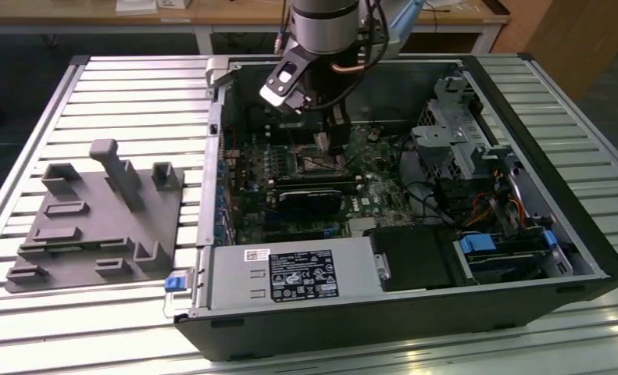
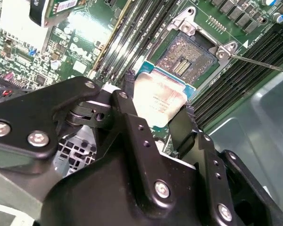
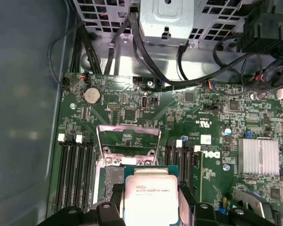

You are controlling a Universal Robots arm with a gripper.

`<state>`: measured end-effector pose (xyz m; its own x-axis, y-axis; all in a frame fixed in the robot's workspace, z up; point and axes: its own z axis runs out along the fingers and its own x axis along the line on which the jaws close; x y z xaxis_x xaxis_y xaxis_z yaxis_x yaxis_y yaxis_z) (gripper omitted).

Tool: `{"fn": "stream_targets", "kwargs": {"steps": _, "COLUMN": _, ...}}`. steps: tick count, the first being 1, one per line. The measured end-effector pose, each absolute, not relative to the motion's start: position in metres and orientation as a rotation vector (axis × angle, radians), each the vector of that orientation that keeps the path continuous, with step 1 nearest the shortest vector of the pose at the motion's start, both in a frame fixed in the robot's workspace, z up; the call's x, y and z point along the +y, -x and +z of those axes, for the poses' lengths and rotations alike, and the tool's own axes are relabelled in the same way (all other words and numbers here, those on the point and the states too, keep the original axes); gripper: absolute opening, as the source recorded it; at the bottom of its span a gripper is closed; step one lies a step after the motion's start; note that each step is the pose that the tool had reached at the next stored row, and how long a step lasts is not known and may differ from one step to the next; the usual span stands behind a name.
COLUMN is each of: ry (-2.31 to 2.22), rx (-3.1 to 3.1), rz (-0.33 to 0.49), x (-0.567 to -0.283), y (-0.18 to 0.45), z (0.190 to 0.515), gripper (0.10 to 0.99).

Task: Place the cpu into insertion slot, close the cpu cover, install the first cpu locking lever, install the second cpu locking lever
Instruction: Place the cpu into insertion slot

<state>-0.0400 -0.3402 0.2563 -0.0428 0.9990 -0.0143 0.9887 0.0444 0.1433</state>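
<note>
Exterior view, surface: a slatted metal table (image 1: pixel 100 94) carries an open computer case (image 1: pixel 392 328) lying on its side, and on the exterior view's left a grey fixture tray (image 1: pixel 90 226) with upright holders.
Room: a wooden desk (image 1: pixel 236 16) runs along the back, behind the table.
Case interior: a green circuit board (image 1: pixel 319 187) lies on the case floor, a power supply (image 1: pixel 287 273) sits along the near edge, and a drive cage (image 1: pixel 449 133) is on the exterior view's right.
Arm: the robot arm (image 1: pixel 330 23) comes down from above into the far part of the case, wrist tilted, with the gripper (image 1: pixel 324 144) low over the board.
Gripper: in the second wrist view the gripper (image 2: pixel 156 106) has its two black fingers (image 2: pixel 132 113) clenched on opposite edges of the cpu (image 2: pixel 162 94) – a firm grasp, silvery face towards the camera.
Cpu: in the first wrist view the cpu (image 3: pixel 151 193) hangs between the fingers just beside the insertion slot (image 3: pixel 114 176), partly overlapping it.
Insertion slot: in the second wrist view the insertion slot (image 2: pixel 184 59) shows its bare contact field, so the chip is not seated.
Cpu cover: the cpu cover (image 3: pixel 128 128) stands swung up and open at the far side of the socket.
Locking lever: a thin metal lever (image 2: pixel 259 62) sticks out from the socket corner, released.
Neighbours: memory slots (image 3: pixel 75 169) flank the socket – a finned heat sink (image 3: pixel 258 157) sits further along the board.
</note>
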Motion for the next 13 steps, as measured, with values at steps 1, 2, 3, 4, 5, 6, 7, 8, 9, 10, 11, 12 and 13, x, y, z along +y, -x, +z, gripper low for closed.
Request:
{"fn": "stream_targets", "kwargs": {"steps": 1, "ry": -2.094, "rx": 2.188, "rz": 0.142, "x": -0.339, "y": 0.040, "z": 0.255, "gripper": 0.541}}
{"fn": "stream_targets", "kwargs": {"steps": 2, "ry": -2.094, "rx": 2.188, "rz": 0.142, "x": -0.339, "y": 0.041, "z": 0.254, "gripper": 0.541}}
{"fn": "stream_targets", "kwargs": {"steps": 3, "ry": -2.093, "rx": 2.187, "rz": 0.142, "x": -0.338, "y": 0.041, "z": 0.253, "gripper": 0.541}}
{"fn": "stream_targets", "kwargs": {"steps": 4, "ry": -2.093, "rx": 2.187, "rz": 0.141, "x": -0.337, "y": 0.041, "z": 0.252, "gripper": 0.541}}
{"fn": "stream_targets", "kwargs": {"steps": 5, "ry": -2.093, "rx": 2.187, "rz": 0.140, "x": -0.336, "y": 0.042, "z": 0.251, "gripper": 0.541}}
{"fn": "stream_targets", "kwargs": {"steps": 6, "ry": -2.092, "rx": 2.186, "rz": 0.138, "x": -0.335, "y": 0.042, "z": 0.249, "gripper": 0.541}}
{"fn": "stream_targets", "kwargs": {"steps": 7, "ry": -2.091, "rx": 2.186, "rz": 0.137, "x": -0.334, "y": 0.042, "z": 0.248, "gripper": 0.541}}
{"fn": "stream_targets", "kwargs": {"steps": 8, "ry": -2.090, "rx": 2.185, "rz": 0.135, "x": -0.333, "y": 0.042, "z": 0.246, "gripper": 0.541}}
{"fn": "stream_targets", "kwargs": {"steps": 9, "ry": -2.089, "rx": 2.184, "rz": 0.132, "x": -0.332, "y": 0.043, "z": 0.245, "gripper": 0.541}}
{"fn": "stream_targets", "kwargs": {"steps": 10, "ry": -2.088, "rx": 2.183, "rz": 0.130, "x": -0.331, "y": 0.043, "z": 0.244, "gripper": 0.541}}
{"fn": "stream_targets", "kwargs": {"steps": 11, "ry": -2.088, "rx": 2.183, "rz": 0.129, "x": -0.331, "y": 0.044, "z": 0.242, "gripper": 0.541}}
{"fn": "stream_targets", "kwargs": {"steps": 12, "ry": -2.088, "rx": 2.182, "rz": 0.129, "x": -0.330, "y": 0.044, "z": 0.241, "gripper": 0.541}}
{"fn": "stream_targets", "kwargs": {"steps": 13, "ry": -2.088, "rx": 2.182, "rz": 0.128, "x": -0.329, "y": 0.044, "z": 0.239, "gripper": 0.541}}
